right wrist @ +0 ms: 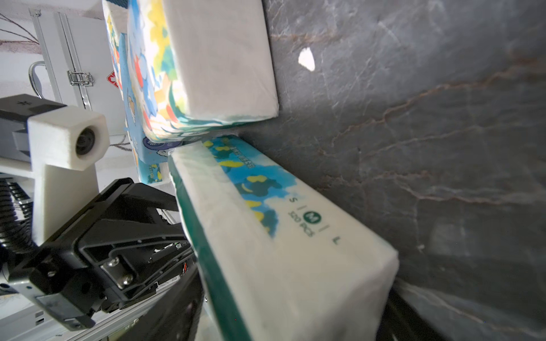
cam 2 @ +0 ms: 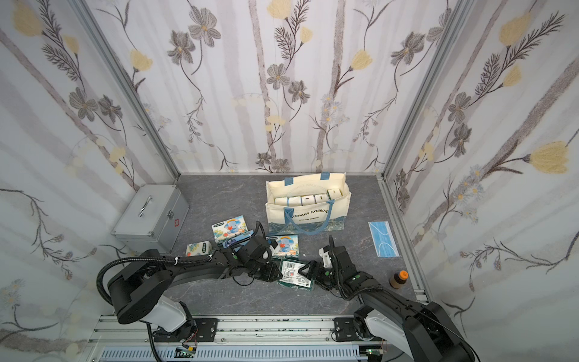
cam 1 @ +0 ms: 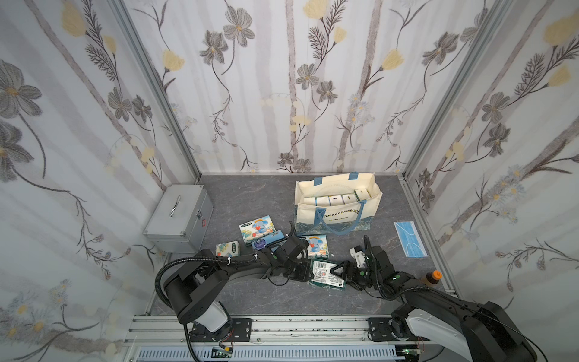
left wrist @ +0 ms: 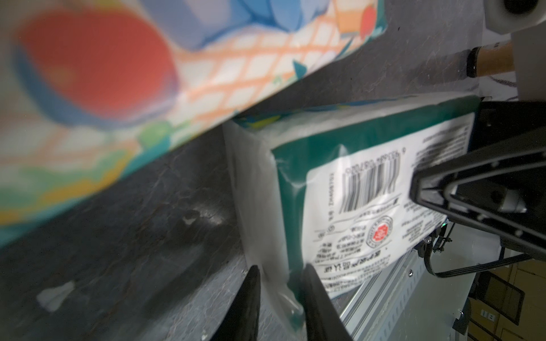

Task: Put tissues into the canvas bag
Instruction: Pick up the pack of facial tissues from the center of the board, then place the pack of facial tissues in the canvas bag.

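A green-edged tissue pack [cam 1: 326,272] with a white barcode label lies on the dark floor near the front, between both arms. My left gripper [left wrist: 280,271] is part open around the wrapper at one of its corners. From the opposite end my right gripper [right wrist: 295,310] straddles the same pack [right wrist: 280,251], with its fingers still closing. The cream canvas bag [cam 1: 338,213] stands open behind, with several tissue packs [cam 1: 332,199] lined up inside. Loose elephant-print packs [cam 1: 257,227] [cam 1: 316,246], a light blue pack [cam 1: 266,241] and a small pack [cam 1: 227,248] lie left of the bag.
A grey metal case [cam 1: 178,216] with a handle stands at the left wall. A flat blue face mask [cam 1: 409,238] lies at the right, and a brown bottle [cam 1: 431,277] stands by the right rail. The left arm reaches over the loose packs.
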`<act>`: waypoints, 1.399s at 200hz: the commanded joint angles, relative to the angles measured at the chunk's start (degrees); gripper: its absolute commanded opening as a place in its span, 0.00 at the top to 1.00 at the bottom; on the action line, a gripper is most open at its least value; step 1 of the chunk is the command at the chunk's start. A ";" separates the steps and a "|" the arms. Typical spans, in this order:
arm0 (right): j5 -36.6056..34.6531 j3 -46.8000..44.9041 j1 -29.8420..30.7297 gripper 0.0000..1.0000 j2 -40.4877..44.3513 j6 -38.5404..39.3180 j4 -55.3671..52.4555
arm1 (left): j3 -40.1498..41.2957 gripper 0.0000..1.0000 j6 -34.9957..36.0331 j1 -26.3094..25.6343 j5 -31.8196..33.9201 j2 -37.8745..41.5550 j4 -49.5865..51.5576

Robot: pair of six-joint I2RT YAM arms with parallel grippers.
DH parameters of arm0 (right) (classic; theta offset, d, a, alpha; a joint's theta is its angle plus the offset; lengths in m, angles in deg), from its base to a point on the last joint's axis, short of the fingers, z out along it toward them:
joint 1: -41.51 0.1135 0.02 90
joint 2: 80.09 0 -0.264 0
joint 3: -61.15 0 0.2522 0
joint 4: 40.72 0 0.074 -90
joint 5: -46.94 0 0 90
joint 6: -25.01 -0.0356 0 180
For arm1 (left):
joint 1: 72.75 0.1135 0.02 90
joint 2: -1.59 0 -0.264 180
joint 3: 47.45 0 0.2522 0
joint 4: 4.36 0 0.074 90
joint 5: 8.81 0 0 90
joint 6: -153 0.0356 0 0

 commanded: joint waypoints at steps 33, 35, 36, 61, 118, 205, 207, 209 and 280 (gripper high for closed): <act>5.27 -0.36 0.16 0.40 -0.74 -1.19 8.68 | -0.16 0.73 0.10 -0.02 1.95 -1.29 3.10; 5.27 -0.40 0.16 0.41 -0.68 -1.22 8.64 | -0.23 0.73 0.10 -0.02 1.95 -1.23 3.04; 5.27 -0.43 0.13 0.41 -0.67 -1.22 8.57 | -0.19 0.73 0.10 0.01 1.99 -1.26 3.03; 5.28 -0.49 0.07 0.47 0.89 -0.41 6.99 | -0.69 0.72 -0.15 0.13 1.97 -0.93 3.19; 3.10 0.89 0.10 0.63 5.15 1.93 -2.07 | -3.37 0.25 -2.18 1.98 0.65 5.53 4.94; 1.69 21.89 -6.56 0.64 21.40 10.51 -35.28 | -3.61 0.00 -2.05 3.10 25.72 47.03 27.05; 1.98 22.98 -7.05 0.64 20.94 10.85 -35.84 | -3.77 0.00 -1.98 3.09 26.76 48.36 27.81; 2.25 24.33 -7.40 0.64 20.54 11.24 -36.46 | -3.94 0.00 -1.89 3.09 27.64 49.37 28.64; 2.43 67.37 -12.99 0.63 -5.55 23.14 -48.84 | -9.11 0.00 0.55 3.02 53.70 76.49 46.43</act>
